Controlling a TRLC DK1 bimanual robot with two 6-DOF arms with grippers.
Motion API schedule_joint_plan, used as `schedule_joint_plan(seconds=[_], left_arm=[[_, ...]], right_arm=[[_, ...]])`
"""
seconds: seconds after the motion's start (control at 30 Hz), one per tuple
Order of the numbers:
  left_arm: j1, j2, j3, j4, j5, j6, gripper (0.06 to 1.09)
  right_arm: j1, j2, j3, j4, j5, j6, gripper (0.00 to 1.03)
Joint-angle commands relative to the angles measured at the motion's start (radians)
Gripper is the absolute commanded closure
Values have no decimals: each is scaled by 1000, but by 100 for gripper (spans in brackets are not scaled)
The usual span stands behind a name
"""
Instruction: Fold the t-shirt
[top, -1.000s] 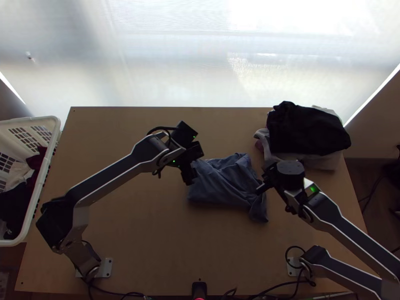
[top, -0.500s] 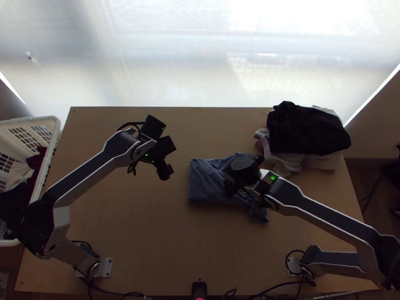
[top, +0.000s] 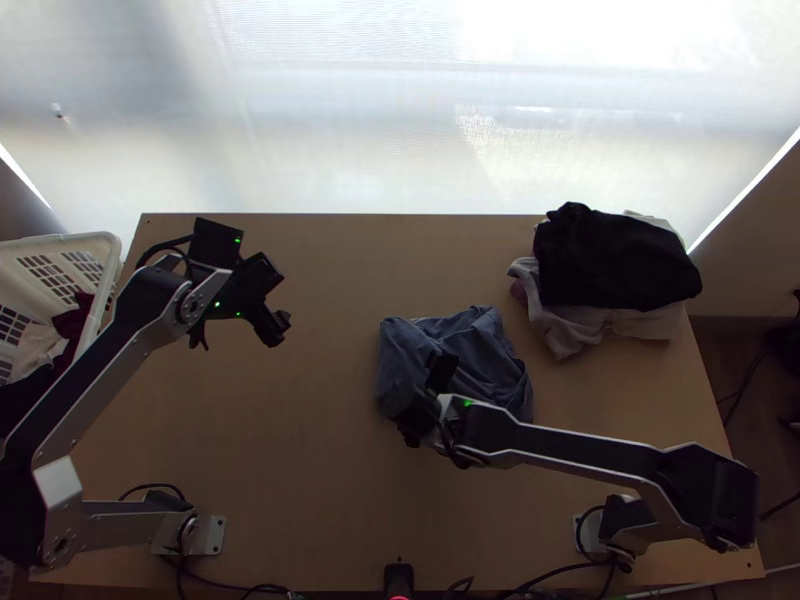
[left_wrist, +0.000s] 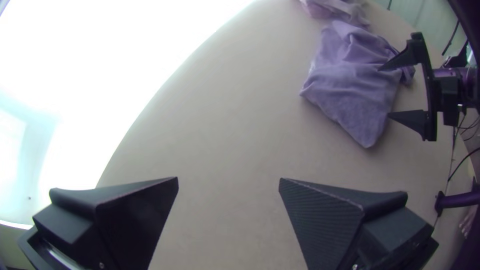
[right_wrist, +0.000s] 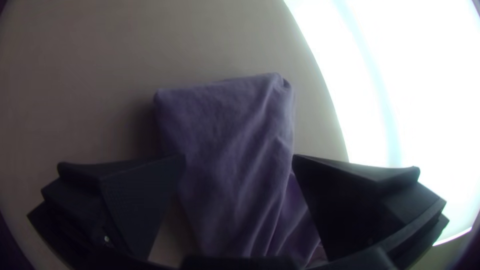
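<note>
Can see the t-shirt (top: 485, 350), blue-grey from above, on the bench (top: 300, 450), a bit right of the middle. Lies folded into a compact, roughly four-sided packet, rumpled on top, with creases running across it; cannot tell the number of folds. Have the right gripper (top: 420, 405) over the t-shirt's near left part, hiding some of the cloth, with its arm coming across from the right. In the right wrist view, find the right gripper (right_wrist: 239, 156) with jaws well apart and t-shirt cloth in the space between; looks ungripped, though too dark around the jaws to be sure about touching. Can see the left gripper (top: 238, 338) well apart from the t-shirt, over the far left part of the bench. In the left wrist view, find the left gripper (left_wrist: 228, 178) with jaws wide apart, bench surface between. At the bench's far right, note a heap: black cloth (top: 615, 260) on top, pale grey cloth (top: 565, 330) under it and spilling out toward the near side, near the t-shirt but apart from it. At the left edge of the bench, note a white basket (top: 70, 240) with slotted walls, holding dark red cloth (top: 72, 322) plus other pale and dark pieces.
</note>
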Motion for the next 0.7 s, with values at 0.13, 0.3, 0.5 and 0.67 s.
schedule_joint_plan(seconds=[0.13, 0.3, 0.5, 0.67], left_arm=[[104, -180, -141, 49, 1, 9, 11], [147, -243, -210, 92, 1, 24, 11], [207, -300, -260, 112, 30, 38, 11], [268, -329, -283, 112, 62, 75, 11]], right_arm=[[138, 166, -57, 131, 148, -87, 5], [138, 254, -51, 199, 228, -105, 5], [131, 315, -49, 357, 303, -234, 5], [119, 347, -34, 406, 309, -297, 5]])
